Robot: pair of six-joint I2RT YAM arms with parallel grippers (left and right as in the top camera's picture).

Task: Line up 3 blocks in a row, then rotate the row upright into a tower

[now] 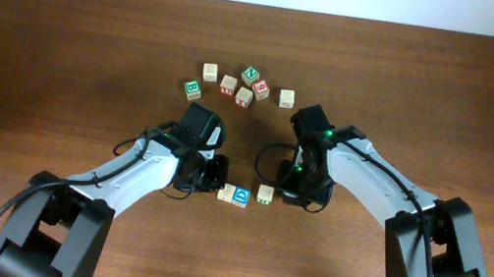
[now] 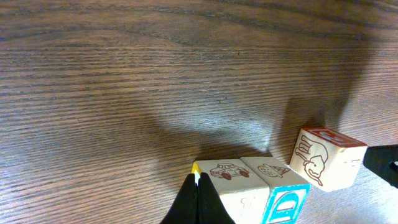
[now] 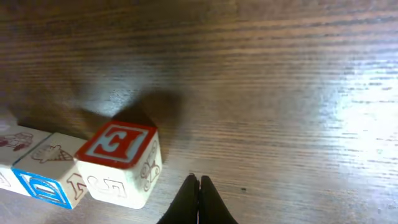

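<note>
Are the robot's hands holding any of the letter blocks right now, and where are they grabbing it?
Nothing is held. The left gripper and the right gripper are both shut, pinching nothing.

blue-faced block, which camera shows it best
Overhead. The blue-faced block sits whole and unobstructed there, with its blue face turned up to the camera. The left wrist view cuts the block off at the bottom edge. The right wrist view shows it low in the left corner, blue face at a slant.
</note>
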